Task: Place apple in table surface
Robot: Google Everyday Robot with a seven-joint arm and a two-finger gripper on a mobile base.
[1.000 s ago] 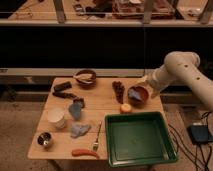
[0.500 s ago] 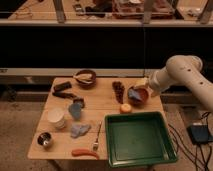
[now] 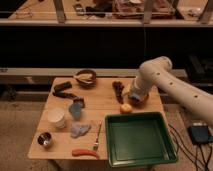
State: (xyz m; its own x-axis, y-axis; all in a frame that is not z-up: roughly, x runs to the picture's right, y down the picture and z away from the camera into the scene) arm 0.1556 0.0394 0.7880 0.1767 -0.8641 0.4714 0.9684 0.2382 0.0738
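Now apple (image 3: 126,107) on table surface (image 3: 102,98), gripper (image 3: 134,95) just beside, fingers wide, holding nothing.

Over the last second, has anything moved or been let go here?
The gripper moved down and sideways. The tool hangs over the reddish-brown bowl near the right edge of the table surface. The apple lies on the wood beside that bowl, at the green tray's far rim.

Tallied on one table (image 3: 107,102): one tray (image 3: 137,140), one apple (image 3: 126,107), one fork (image 3: 97,139), one carrot (image 3: 85,152), two cups (white cup (image 3: 56,118), metal cup (image 3: 45,140)), two bowls (brown bowl (image 3: 86,77), red bowl (image 3: 142,99)), plus one gripper (image 3: 133,94), which hung right at the red bowl.
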